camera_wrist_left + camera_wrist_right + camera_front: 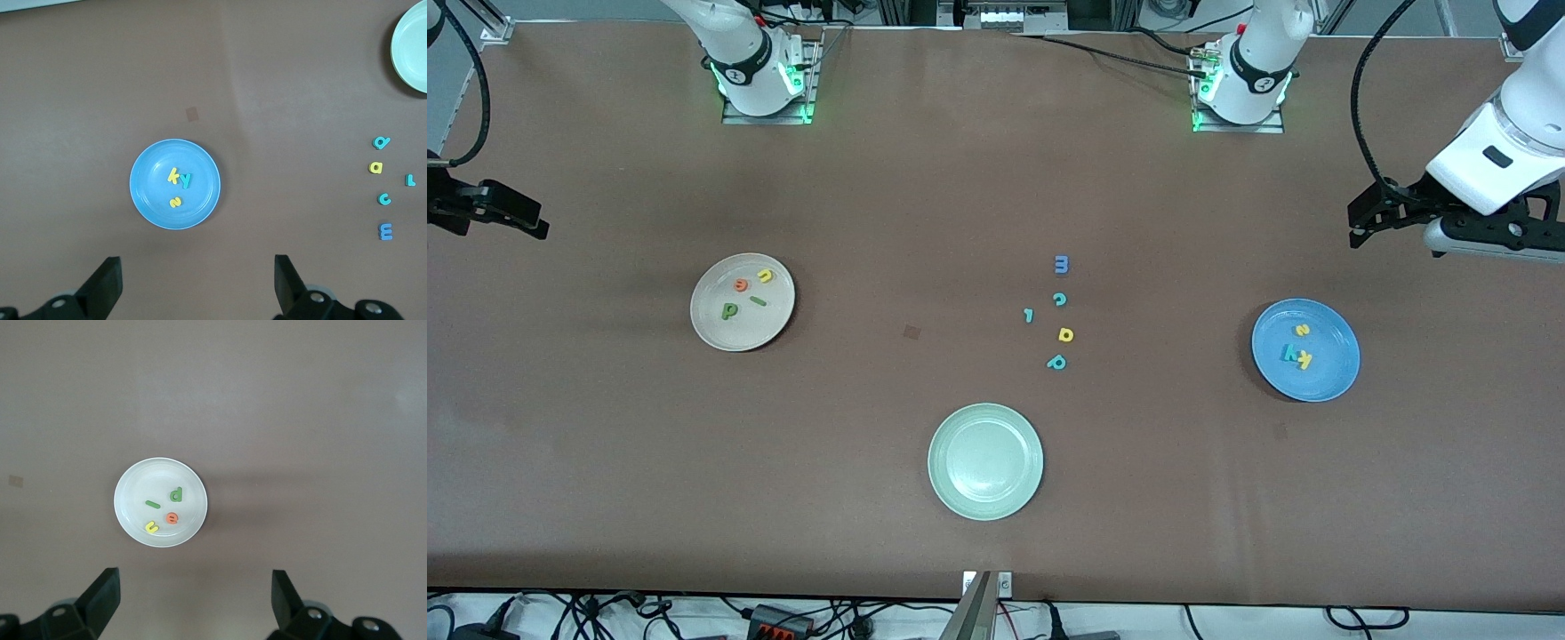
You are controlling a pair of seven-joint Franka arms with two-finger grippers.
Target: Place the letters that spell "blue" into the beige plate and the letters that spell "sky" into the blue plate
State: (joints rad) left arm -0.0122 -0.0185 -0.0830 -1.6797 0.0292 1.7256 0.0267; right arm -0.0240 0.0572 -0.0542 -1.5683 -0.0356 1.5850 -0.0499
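1. Letters for "blue" all lie in the beige plate (704,324), toward my right arm's end of the table: the green b (729,310), the thin green bar (758,301), the yellow u (766,276) and the orange e (741,284), each apart from the others.
2. Letters for "sky" lie in the blue plate (1338,373), toward my left arm's end: the yellow k (1304,359) touching the teal y (1288,353), with the yellow s (1302,330) just beside them.
3. My left gripper (198,287) hangs in the air above the table near the blue plate, fingers spread wide and holding nothing.
4. My right gripper (195,603) hangs in the air near the beige plate at its end of the table, fingers likewise spread wide with nothing between them.
5. Five letters lie loose on the brown table (605,462) between the two plates: a blue m (1061,264), a teal c (1059,300), a small teal l (1029,315), a yellow a (1065,334) and a teal p (1056,362).
6. A pale green plate (943,484) with nothing in it sits nearer the front camera than those loose letters.
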